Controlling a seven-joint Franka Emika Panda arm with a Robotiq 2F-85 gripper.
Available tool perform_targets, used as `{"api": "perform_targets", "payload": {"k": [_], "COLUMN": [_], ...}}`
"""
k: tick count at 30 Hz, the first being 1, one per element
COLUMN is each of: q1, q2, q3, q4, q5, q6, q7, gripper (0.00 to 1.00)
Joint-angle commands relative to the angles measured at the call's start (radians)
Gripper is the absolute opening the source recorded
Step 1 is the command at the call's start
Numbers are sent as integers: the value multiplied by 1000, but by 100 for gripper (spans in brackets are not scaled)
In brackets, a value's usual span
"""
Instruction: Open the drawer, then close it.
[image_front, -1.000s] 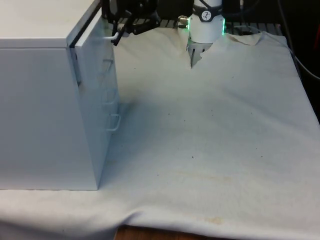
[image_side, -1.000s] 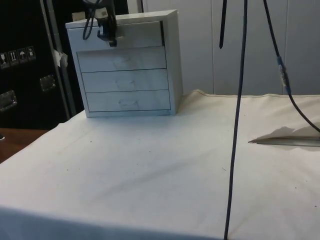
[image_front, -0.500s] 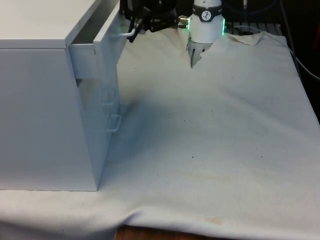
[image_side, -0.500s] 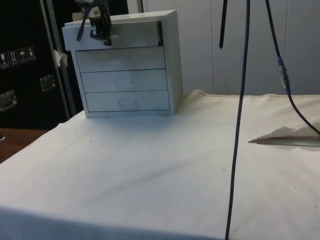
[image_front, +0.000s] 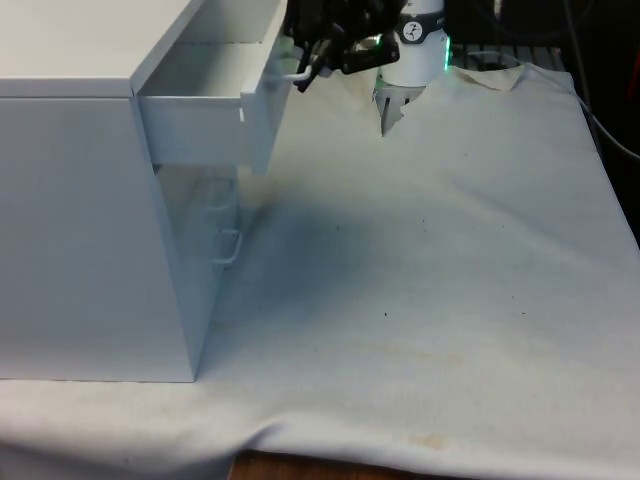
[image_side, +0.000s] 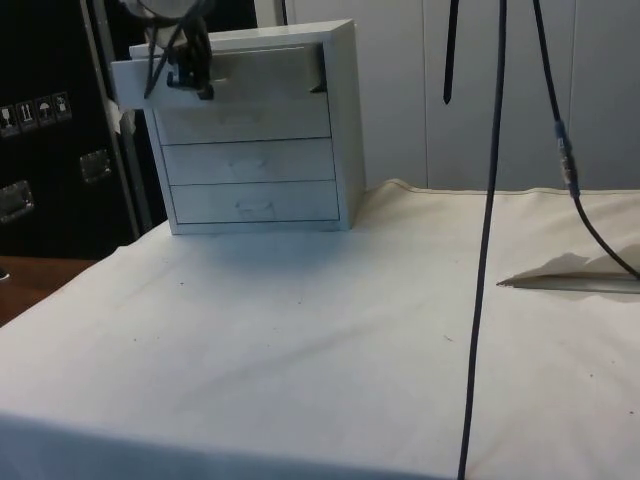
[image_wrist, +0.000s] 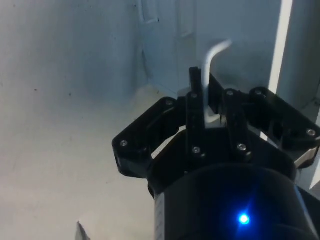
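Observation:
A white chest of drawers (image_front: 90, 200) (image_side: 340, 120) stands on the cloth at the front view's left. Its top drawer (image_front: 205, 120) (image_side: 220, 72) is pulled well out, and its inside looks bare. My black gripper (image_front: 305, 68) (image_side: 188, 78) (image_wrist: 202, 95) is shut on the top drawer's thin white handle (image_wrist: 212, 55), which runs up between the two fingers in the wrist view. The lower drawers (image_side: 248, 160) stay shut, and their small handles (image_front: 228, 245) show on the chest's front.
The white cloth (image_front: 430, 280) spreads wide and flat toward the front view's right. A black cable (image_side: 485, 240) hangs down in front of the side camera. The table's wooden edge (image_front: 300, 468) shows at the near side.
The top drawer has slid out from nearly shut to well open. My gripper moved with it toward the front view's right, still shut on the handle.

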Motion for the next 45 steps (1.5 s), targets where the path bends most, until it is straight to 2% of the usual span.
{"api": "perform_targets", "payload": {"k": [1,5,6,7,14,15,16,20,30,31,32,40,41,42,45], "q1": [12,20,7,22,28,10,29,33,32,15,32,33,24,34,33], "q2": [3,5,1,4,5,2,6,6,4,3,4,5,4,6,6], "q3": [-1,15,19,24,54,53,57,69,101,104,104,139,146,144,163], "q4": [5,9,4,12,25,17,27,33,61,53,65,101,99,103,117], "q5": [-6,-29,-31,-42,-94,-93,-99,-125,-193,-191,-198,-255,-253,-261,-284], "q6": [-5,-18,-13,-24,-48,-36,-51,-63,-104,-92,-109,-166,-166,-171,-192], "q7": [11,45,40,61,124,110,131,158,220,212,225,274,273,279,302], "gripper": [0,0,0,0,0,0,0,0,0,0,0,0,0,0,0]}}
